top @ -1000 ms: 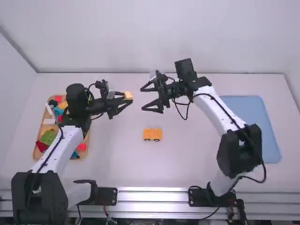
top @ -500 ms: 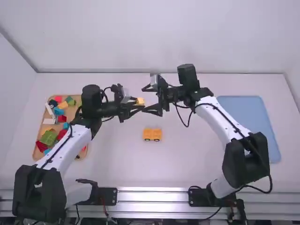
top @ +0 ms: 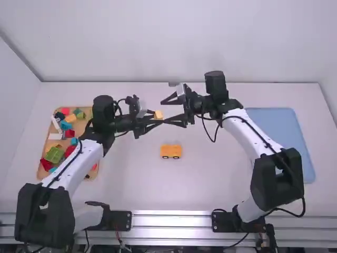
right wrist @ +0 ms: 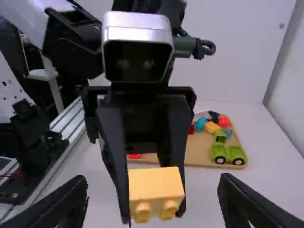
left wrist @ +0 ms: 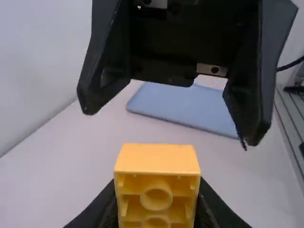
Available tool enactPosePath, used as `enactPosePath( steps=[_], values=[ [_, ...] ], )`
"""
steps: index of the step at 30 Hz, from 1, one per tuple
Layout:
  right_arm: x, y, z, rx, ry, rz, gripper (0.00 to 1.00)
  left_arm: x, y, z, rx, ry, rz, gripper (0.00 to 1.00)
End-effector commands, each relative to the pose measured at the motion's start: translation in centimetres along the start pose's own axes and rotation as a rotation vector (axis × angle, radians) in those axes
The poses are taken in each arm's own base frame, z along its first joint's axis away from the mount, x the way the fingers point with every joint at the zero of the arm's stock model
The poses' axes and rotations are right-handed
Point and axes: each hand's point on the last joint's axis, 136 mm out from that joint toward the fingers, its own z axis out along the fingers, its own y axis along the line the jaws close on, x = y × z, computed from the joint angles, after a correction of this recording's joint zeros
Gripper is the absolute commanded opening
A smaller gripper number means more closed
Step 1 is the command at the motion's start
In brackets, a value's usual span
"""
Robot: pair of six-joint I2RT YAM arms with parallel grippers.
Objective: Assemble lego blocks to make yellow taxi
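We gripped a yellow Lego block (top: 159, 114) in our left end effector (top: 157, 117). Our right end effector (top: 164, 112) gaped wide at its three o'clock.

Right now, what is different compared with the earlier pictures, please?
The left arm's black fingers carried the yellow plastic block rightward, close to the right arm's open black fingers, which shifted slightly right. Nothing was grasped or released. The wheeled yellow-orange block piece stayed on the table.
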Motion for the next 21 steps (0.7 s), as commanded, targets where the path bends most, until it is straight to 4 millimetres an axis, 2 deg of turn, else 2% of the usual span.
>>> enactPosePath(
  steps=[1, 6, 9, 11, 19, 21],
  values=[
    [-0.8, 1.2, 0.5, -0.04, -0.019, -0.013, 0.72, -0.1, -0.9, 0.2, 0.056, -0.018, 0.025, 0.25],
    [-0.5, 1.3, 1.2, -0.036, -0.003, -0.008, 0.66, -0.8, -1.2, 0.1, 0.077, -0.042, 0.06, 0.25],
    [-0.8, 1.1, 1.0, -0.033, -0.01, -0.003, 0.6, -0.9, -1.1, 0.0, 0.071, -0.046, 0.068, 0.24],
    [-0.9, 1.0, 0.9, -0.029, -0.012, -0.003, 0.59, -0.9, -1.1, 0.0, 0.072, -0.046, 0.068, 0.23],
    [-1.1, 1.1, 1.2, -0.04, -0.018, -0.026, 0.38, -1.2, -1.4, 0.3, 0.081, -0.053, 0.084, 0.23],
    [-1.1, 1.2, 1.2, -0.042, -0.018, -0.025, 0.38, -1.3, -1.4, 0.3, 0.082, -0.056, 0.091, 0.23]
  ],
)
